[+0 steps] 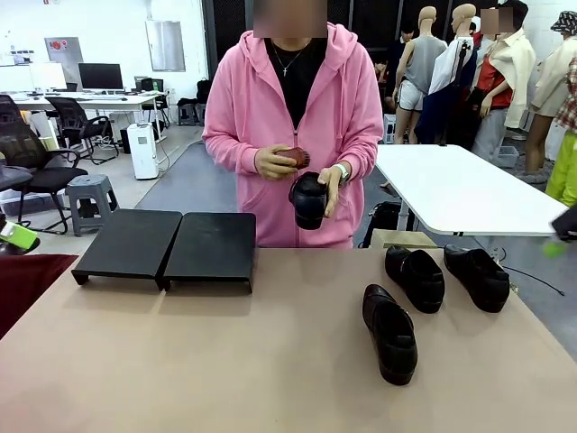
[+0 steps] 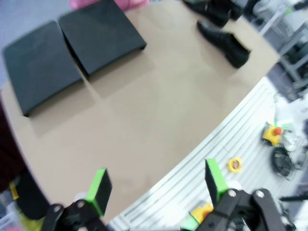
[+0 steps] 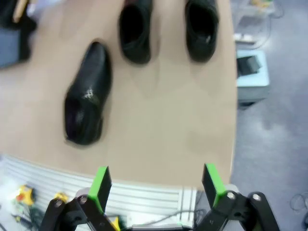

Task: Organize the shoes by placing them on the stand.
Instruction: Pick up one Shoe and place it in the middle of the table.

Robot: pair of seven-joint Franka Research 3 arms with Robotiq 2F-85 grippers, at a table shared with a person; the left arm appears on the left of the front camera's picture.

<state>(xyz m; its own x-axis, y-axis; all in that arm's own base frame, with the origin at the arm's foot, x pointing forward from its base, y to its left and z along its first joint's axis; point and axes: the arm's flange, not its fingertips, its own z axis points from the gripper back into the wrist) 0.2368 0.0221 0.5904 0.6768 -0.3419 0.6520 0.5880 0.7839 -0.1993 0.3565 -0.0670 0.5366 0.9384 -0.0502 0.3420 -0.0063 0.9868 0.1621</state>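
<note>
hands: left hand and right hand open, empty | three shoes on desk right of bare stand, fourth shoe held by person behind stand | I'd take the nearest shoe across its sides, right hand, keeping it level.

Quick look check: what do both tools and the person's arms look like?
Left tool and right tool: black linkage bodies with round pivot pins, two fingers each ending in flat bright-green pads. Person: pink hoodie sleeves, a pale watch on one wrist.
</note>
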